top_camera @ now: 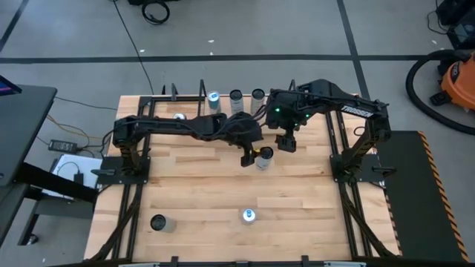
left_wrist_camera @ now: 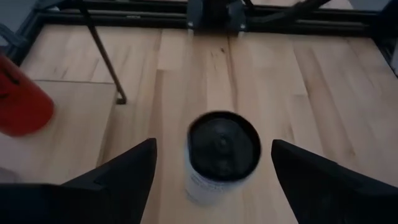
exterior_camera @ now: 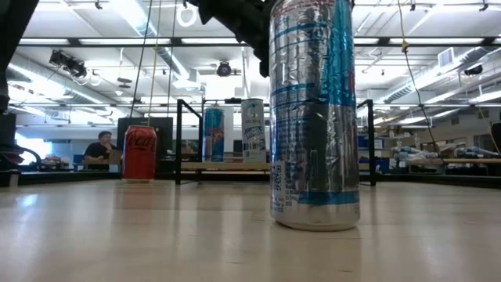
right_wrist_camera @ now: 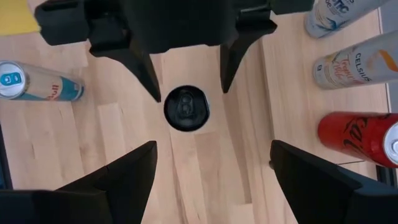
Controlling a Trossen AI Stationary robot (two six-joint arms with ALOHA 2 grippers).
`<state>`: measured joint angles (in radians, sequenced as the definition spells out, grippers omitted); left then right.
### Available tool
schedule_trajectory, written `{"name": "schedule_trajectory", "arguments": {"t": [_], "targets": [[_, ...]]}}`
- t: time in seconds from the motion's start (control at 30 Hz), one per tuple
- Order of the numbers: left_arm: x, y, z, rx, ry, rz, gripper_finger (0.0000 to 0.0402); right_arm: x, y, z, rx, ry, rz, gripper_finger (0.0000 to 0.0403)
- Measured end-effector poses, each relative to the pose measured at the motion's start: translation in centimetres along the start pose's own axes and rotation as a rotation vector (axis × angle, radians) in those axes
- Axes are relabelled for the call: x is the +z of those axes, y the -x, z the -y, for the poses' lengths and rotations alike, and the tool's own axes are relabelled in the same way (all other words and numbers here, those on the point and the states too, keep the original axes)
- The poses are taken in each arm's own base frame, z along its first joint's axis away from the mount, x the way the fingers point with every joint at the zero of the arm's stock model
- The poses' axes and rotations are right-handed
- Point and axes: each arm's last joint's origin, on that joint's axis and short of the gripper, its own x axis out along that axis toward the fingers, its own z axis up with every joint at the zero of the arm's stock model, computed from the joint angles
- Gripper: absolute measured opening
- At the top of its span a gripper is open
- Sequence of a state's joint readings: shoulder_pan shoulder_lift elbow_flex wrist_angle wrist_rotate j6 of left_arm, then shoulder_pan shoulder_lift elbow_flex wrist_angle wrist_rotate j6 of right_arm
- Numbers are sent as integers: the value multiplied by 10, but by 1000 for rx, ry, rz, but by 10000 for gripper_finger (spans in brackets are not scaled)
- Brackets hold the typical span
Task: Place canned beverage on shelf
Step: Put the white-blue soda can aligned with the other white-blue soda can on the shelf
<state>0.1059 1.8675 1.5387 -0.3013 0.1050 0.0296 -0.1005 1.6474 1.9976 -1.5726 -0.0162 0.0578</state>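
The pale, dark-topped cylindrical metal beverage can (top_camera: pixel 263 158) stands upright near the centre of the high view, on the light butcher-block tabletop (top_camera: pixel 223 185), a little below the light wood plank shelf with thin black rod uprights (top_camera: pixel 194 106) at the upper middle. In the left wrist view the can (left_wrist_camera: pixel 222 155) sits between the two dark fingers of the left tool (left_wrist_camera: pixel 211 165), which stand wide on either side of it without touching. The right tool (top_camera: pixel 286 142), just right of the can in the high view, hangs above it with fingers spread and holds nothing.

The can looks rigid but thin-walled and smooth, probably slippery and easy to dent or tip if squeezed hard. A hold around the middle of its straight side, below the rim, seems safest.

Slim cans (top_camera: pixel 236 97) already stand on the shelf; two more cans (top_camera: pixel 249 216) wait at the lower part of the tabletop.
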Motion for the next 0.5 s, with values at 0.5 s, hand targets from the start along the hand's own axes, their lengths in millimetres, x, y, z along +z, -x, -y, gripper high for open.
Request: {"name": "schedule_trajectory", "arguments": {"t": [0.5], "targets": [[-2, -20, 18, -42, -38, 44, 318, 0, 0, 0, 0, 8, 3, 321]]}}
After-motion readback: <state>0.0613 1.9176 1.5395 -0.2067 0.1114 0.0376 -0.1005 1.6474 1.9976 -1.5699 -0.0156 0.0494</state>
